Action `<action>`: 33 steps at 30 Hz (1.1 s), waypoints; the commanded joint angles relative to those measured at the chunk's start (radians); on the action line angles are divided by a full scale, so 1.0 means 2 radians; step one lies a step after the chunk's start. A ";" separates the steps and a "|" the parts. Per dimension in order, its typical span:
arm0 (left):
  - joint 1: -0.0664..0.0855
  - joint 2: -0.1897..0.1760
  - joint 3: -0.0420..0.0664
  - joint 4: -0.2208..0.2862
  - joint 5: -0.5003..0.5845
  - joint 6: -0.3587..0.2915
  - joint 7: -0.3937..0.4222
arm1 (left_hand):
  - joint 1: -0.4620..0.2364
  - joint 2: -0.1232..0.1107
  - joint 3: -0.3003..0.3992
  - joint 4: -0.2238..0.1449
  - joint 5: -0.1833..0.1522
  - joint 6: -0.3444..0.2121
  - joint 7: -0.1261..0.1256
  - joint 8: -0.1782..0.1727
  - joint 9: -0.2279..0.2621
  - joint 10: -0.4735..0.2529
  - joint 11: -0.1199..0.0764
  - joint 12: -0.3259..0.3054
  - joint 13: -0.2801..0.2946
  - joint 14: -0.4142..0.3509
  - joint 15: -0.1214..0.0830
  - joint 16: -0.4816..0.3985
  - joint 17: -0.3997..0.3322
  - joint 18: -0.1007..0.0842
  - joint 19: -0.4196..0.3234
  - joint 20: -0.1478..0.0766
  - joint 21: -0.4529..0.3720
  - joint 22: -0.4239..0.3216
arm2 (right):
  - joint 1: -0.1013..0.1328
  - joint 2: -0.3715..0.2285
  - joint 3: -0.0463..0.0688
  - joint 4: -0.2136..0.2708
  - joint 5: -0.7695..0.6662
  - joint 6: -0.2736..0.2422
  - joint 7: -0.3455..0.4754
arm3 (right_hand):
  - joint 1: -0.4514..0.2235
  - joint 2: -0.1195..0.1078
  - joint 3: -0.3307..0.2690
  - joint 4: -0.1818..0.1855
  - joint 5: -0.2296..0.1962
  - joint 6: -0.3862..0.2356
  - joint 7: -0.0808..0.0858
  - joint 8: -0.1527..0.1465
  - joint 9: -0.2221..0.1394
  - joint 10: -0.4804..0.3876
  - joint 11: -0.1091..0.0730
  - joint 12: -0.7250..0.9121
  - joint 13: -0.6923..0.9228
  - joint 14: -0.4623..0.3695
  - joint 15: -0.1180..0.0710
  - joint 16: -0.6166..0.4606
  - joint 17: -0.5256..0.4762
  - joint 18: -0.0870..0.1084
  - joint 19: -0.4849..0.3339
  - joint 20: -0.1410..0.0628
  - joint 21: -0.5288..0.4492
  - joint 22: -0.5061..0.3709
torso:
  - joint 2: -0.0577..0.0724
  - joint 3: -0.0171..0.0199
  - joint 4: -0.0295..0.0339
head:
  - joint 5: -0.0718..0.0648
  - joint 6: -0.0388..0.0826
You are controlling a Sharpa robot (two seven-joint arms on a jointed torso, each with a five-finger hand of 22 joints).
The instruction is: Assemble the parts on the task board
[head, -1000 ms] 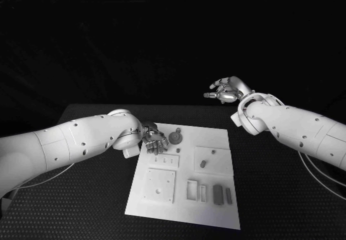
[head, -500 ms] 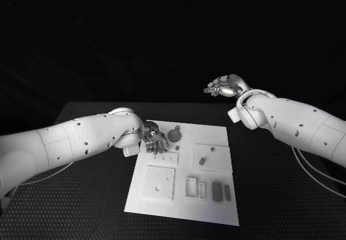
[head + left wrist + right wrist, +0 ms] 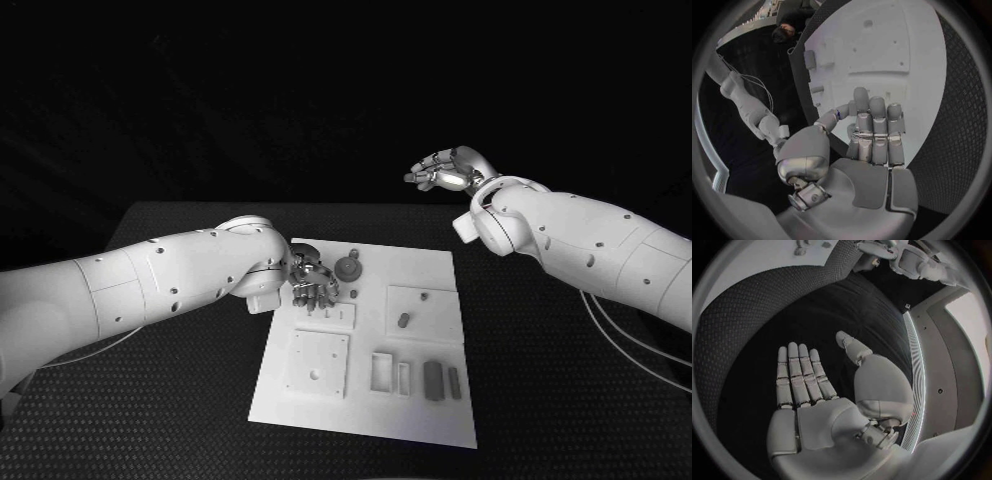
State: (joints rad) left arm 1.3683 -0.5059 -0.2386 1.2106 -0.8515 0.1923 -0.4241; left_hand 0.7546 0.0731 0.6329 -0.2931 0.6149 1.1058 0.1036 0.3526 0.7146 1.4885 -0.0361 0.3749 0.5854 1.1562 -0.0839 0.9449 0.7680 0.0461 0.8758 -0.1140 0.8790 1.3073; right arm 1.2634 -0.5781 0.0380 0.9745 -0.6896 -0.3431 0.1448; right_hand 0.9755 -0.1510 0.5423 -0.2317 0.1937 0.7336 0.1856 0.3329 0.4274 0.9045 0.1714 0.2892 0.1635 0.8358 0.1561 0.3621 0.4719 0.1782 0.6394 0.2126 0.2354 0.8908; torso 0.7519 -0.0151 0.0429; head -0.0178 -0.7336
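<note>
The white task board [image 3: 418, 280] lies in the middle of the black table, with small grey parts on it. My left hand [image 3: 309, 282] hangs over the board's far left corner, fingers pointing down beside a round grey part [image 3: 349, 270]. In the left wrist view this hand [image 3: 870, 135] has bent, close-set fingers above the board [image 3: 879, 50], and I see nothing in it. My right hand [image 3: 447, 170] is held low beyond the table's far edge, away from the board. Its palm [image 3: 811, 390] is flat and holds nothing.
On the board are a small grey peg [image 3: 405, 321] on a raised square, a square plate [image 3: 319, 363], a frame [image 3: 382, 370] and two upright grey blocks [image 3: 434, 380] at the near side. Black table [image 3: 577, 400] lies bare on either side.
My right hand has drifted slightly down and turned at the wrist. The left hand has stayed over the board's far left corner.
</note>
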 commanded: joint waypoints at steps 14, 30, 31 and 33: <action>-0.008 0.005 0.000 -0.007 -0.018 0.012 -0.001 | 0.001 0.003 0.005 0.000 0.002 0.042 -0.039 0.000 0.003 -0.005 -0.016 0.005 0.002 0.003 -0.001 0.004 0.001 0.002 0.001 -0.034 0.004 0.009 | 0.000 0.003 0.000 0.001 0.003 0.009 0.004 | 0.007 0.002 -0.004 0.004 0.006 0.002 0.005 0.002 -0.005 0.014 0.000 -0.010 -0.016 0.008 0.002 -0.002 -0.010 0.014 0.008 0.003 -0.009 -0.002 | 0.000 -0.0012 0.0000 | 0.003 0.001; -0.013 0.007 0.000 -0.013 -0.018 0.016 -0.001 | 0.000 0.003 0.005 0.000 0.001 0.042 -0.039 -0.001 0.004 -0.006 -0.015 0.007 0.003 0.002 -0.001 0.005 0.001 0.002 0.000 -0.034 0.005 0.008 | 0.000 0.002 0.000 0.002 0.003 0.010 0.005 | 0.009 0.002 -0.004 0.005 0.006 0.002 0.006 0.002 -0.006 0.015 0.000 -0.013 -0.020 0.007 0.004 -0.003 -0.014 0.014 0.006 0.004 -0.012 -0.002 | 0.000 -0.0004 -0.0004 | 0.006 0.001; -0.013 0.007 0.000 -0.013 -0.018 0.017 -0.001 | 0.000 0.003 0.005 0.000 0.001 0.042 -0.039 -0.001 0.004 -0.006 -0.015 0.007 0.003 0.002 -0.001 0.005 0.001 0.002 0.000 -0.034 0.005 0.008 | 0.000 0.002 0.000 0.002 0.003 0.010 0.005 | 0.009 0.002 -0.004 0.005 0.006 0.002 0.006 0.002 -0.006 0.015 0.000 -0.013 -0.020 0.006 0.004 -0.003 -0.014 0.014 0.006 0.004 -0.012 -0.002 | 0.000 -0.0004 -0.0004 | 0.006 0.001; -0.014 0.007 0.000 -0.014 -0.019 0.018 -0.002 | 0.000 0.003 0.005 0.000 0.000 0.042 -0.039 -0.001 0.004 -0.006 -0.015 0.007 0.003 0.002 0.000 0.005 0.001 0.002 0.000 -0.034 0.005 0.008 | 0.000 0.002 0.000 0.002 0.003 0.009 0.005 | 0.009 0.002 -0.004 0.005 0.006 0.001 0.006 0.002 -0.007 0.016 0.000 -0.013 -0.021 0.006 0.005 -0.003 -0.014 0.014 0.005 0.004 -0.013 -0.003 | 0.000 -0.0002 -0.0007 | 0.007 0.001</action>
State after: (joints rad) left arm 1.3420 -0.4955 -0.2386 1.1828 -0.8846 0.2090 -0.4280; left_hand 0.7511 0.0695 0.6378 -0.2929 0.6107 1.1078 0.1016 0.3483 0.7213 1.4879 -0.0355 0.3825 0.5902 1.1594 -0.0868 0.9487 0.7697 0.0461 0.8757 -0.1140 0.8827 1.3078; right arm 1.2632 -0.5741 0.0381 0.9766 -0.6856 -0.3343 0.1443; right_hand 0.9850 -0.1501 0.5368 -0.2261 0.2024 0.7372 0.1892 0.3329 0.4149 0.9313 0.1732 0.2691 0.1223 0.8486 0.1606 0.3580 0.4446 0.1933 0.6537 0.2157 0.2165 0.8873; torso 0.7522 -0.0161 0.0420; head -0.0057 -0.7304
